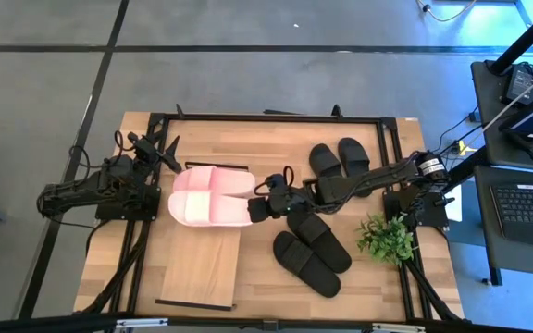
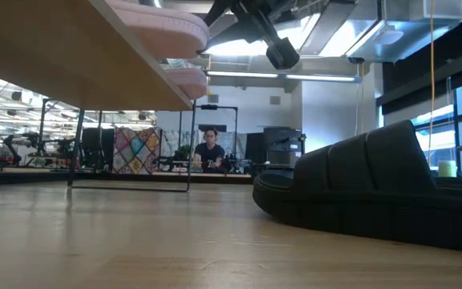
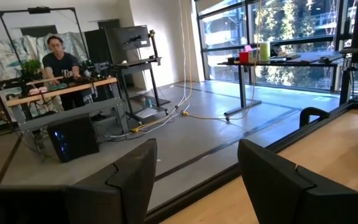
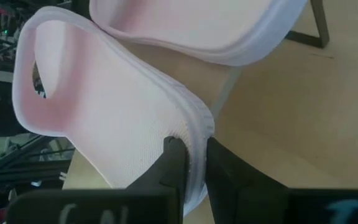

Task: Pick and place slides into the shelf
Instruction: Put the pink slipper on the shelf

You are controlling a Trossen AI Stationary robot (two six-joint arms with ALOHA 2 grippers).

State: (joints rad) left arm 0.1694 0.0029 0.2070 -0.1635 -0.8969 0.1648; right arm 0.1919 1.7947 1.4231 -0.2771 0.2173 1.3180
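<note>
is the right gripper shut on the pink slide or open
Shut on it. In the right wrist view the right gripper pinches the edge of a pink slide, with the slide's rim squeezed between both fingers.

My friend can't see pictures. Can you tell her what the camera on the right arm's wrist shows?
The right pincer pinches the edge of a pale pink slide over the wooden shelf top. The other pink slide lies just beyond it.

Far end of the shelf (image 1: 197, 273) plank covered by the pink slides (image 1: 206, 196), its top cut off by the low view's top edge, right gripper (image 4: 191, 163) fingertips buried in a pink strap edge, nearest black slide (image 2: 375, 189) cropped at the right.
</note>
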